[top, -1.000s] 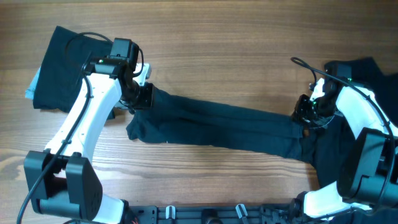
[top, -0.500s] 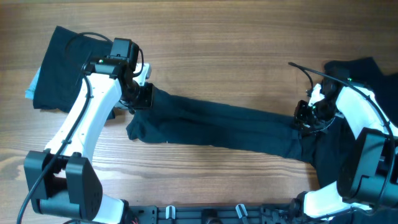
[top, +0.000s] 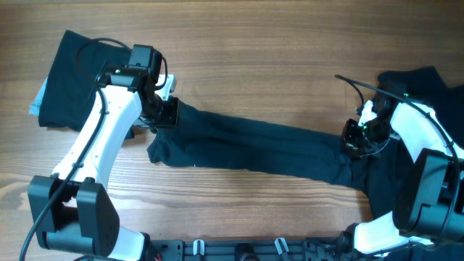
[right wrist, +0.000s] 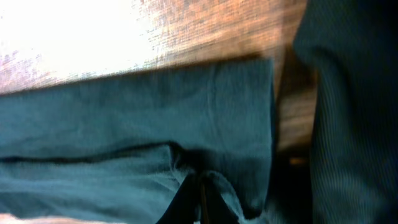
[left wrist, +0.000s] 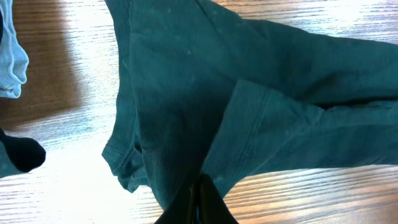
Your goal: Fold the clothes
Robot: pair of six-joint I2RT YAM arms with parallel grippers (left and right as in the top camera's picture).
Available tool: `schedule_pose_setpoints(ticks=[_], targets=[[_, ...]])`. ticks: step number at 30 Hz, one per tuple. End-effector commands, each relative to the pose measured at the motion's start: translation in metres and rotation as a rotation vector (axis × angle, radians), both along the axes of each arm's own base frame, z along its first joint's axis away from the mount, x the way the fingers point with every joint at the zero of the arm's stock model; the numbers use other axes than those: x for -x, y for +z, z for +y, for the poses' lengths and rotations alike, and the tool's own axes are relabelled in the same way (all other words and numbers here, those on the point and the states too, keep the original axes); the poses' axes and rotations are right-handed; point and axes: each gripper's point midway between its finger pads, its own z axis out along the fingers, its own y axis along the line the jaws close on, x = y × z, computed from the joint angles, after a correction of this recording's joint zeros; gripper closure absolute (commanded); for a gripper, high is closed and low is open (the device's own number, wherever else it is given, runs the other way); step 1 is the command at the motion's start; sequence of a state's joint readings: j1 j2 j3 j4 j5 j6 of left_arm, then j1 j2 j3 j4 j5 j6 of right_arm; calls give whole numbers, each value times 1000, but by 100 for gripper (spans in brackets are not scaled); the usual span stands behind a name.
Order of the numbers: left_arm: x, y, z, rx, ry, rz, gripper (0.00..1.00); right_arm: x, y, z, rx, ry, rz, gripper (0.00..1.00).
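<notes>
You have the dark garment [top: 254,148] stretched in a long band across the table [top: 254,51], sloping slightly down towards the right. Left arm [top: 109,138]: jaws pinched shut on the band's left end, fabric bunched just below the grip. Right arm [top: 417,138]: jaws closed tight on a fold at the right end, confirmed in your right wrist view. Folded dark stack [top: 72,72] sits at the table's upper left, light blue cloth [top: 35,101] peeking from beneath it. Another dark pile [top: 424,81] lies beside the right arm.
</notes>
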State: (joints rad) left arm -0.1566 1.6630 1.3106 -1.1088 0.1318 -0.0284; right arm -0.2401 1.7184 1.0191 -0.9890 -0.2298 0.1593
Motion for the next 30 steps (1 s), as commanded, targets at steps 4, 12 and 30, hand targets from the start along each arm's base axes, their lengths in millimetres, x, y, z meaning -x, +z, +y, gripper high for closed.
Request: schedule_pose_setpoints(ticks=[4,12,30], targets=[[-13,4,-4,27,10,-64,96,-39,33,-9,25,-4,-128,96],[-65,19,-10,54,4,-289,96,-99,52,-25,40,-25,-380,96],[-107,42,-17,85,3,-485,96,-159,78,-42,113,-17,-658,96]])
